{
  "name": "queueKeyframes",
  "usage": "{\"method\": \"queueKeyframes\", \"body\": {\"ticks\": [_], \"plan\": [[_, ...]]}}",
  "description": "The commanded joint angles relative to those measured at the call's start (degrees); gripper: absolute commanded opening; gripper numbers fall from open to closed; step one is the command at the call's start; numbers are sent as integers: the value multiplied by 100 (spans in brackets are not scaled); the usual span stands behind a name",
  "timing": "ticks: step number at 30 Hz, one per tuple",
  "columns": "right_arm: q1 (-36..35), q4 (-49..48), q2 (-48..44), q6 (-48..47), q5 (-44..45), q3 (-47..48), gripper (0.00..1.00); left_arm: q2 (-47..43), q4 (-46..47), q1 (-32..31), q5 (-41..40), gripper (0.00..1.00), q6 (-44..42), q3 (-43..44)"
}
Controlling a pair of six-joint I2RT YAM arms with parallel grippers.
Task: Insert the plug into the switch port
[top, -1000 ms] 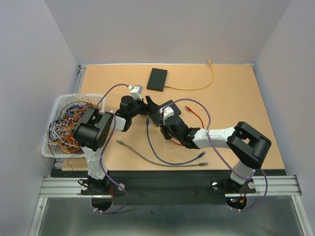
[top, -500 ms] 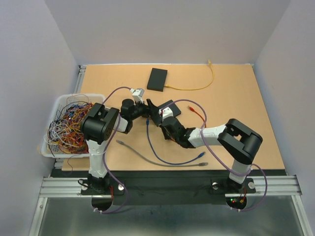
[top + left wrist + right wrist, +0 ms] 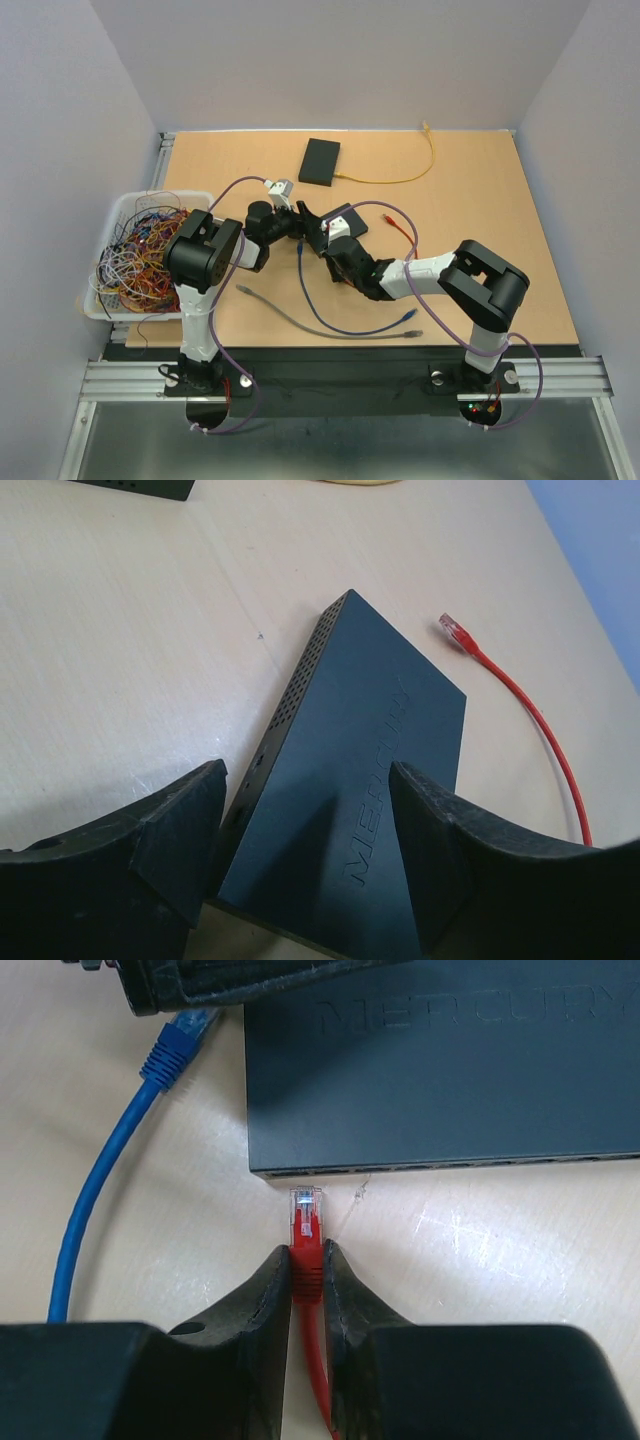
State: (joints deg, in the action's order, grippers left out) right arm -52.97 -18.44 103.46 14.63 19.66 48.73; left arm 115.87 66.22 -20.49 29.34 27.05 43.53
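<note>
Right tool (image 3: 308,1253), seen in the right wrist view, is clamping its two fingers on the boot of the red plug (image 3: 307,1212), which is projecting from the fingertips toward 12 o'clock. The plug's long axis is running 6-to-12. The switch (image 3: 450,1070) is lying flat on the bench (image 3: 520,1250) directly at 12 o'clock from the tool, with its port face (image 3: 450,1164) running 9-to-3 across the plug's path. The clear tip is sitting just short of that face, apart from it, near its 9 o'clock end, so the coming move is judged to be a short straight push toward 12 o'clock. Individual ports are too dark to tell apart. A blue cable (image 3: 100,1180) is lying at 10 o'clock, its connector pointing toward the switch's corner. The left wrist view is showing what the right one is not: the left tool (image 3: 308,785) is open at the switch's near end, one finger over its top. Those fingers are not clamping the casing. A loose red connector (image 3: 452,630) is lying at 2 o'clock there. The top view is placing the switch (image 3: 343,216) mid-bench between the two arms, the right one carrying the plug, but the wrist is hiding the plug-to-port gap.
</note>
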Motion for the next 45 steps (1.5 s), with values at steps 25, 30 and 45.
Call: {"method": "queueKeyframes", "body": {"ticks": [25,30,45], "plan": [[-47,393,43,66,152,769,1,-109,85,-34,-60,73,-244,15],[-47,437,16,84,213,822,0,-100,41,-25,-60,73,-261,59],[-38,455,104,215,135,1007,1,-144,-3,-51,-165,73,-314,15]]}}
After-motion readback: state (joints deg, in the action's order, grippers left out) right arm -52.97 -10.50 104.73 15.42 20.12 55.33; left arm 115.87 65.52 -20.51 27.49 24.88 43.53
